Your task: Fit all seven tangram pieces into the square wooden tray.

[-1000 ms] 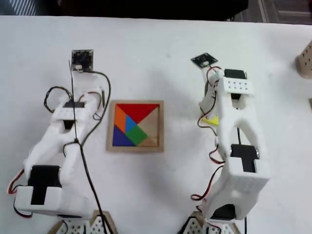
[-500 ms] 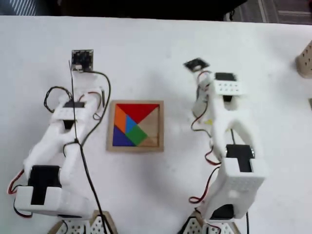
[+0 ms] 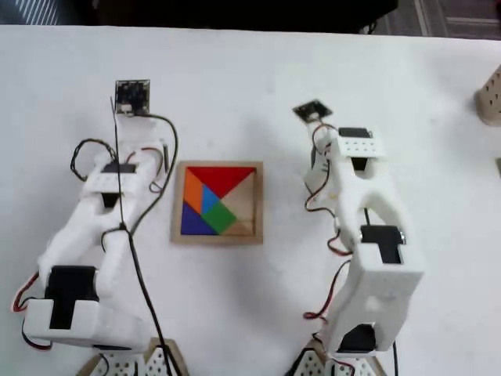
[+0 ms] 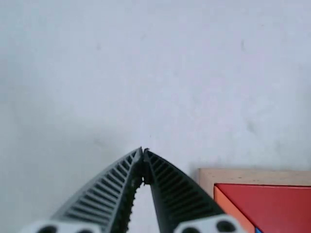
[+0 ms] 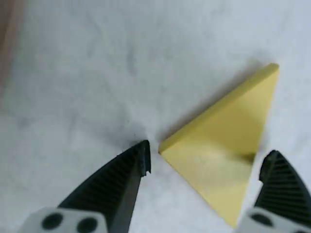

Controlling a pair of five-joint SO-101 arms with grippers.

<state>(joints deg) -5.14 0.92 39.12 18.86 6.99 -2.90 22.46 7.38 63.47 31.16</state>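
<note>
Right arm [image 3: 368, 258] has swung left twd tray [image 3: 218, 237], right gripper [image 5: 208, 156] open wide straddling yellow triangle [image 5: 223, 131] lying flat on table [image 3: 250, 78] right of centre; left gripper [image 4: 144, 156] closed, empty, by tray's far-left corner.

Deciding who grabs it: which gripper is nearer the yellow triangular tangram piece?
Right. The right gripper has open fingers either side of the yellow triangular tangram piece; the left gripper, shut, sits by a corner of the square wooden tray.
</note>
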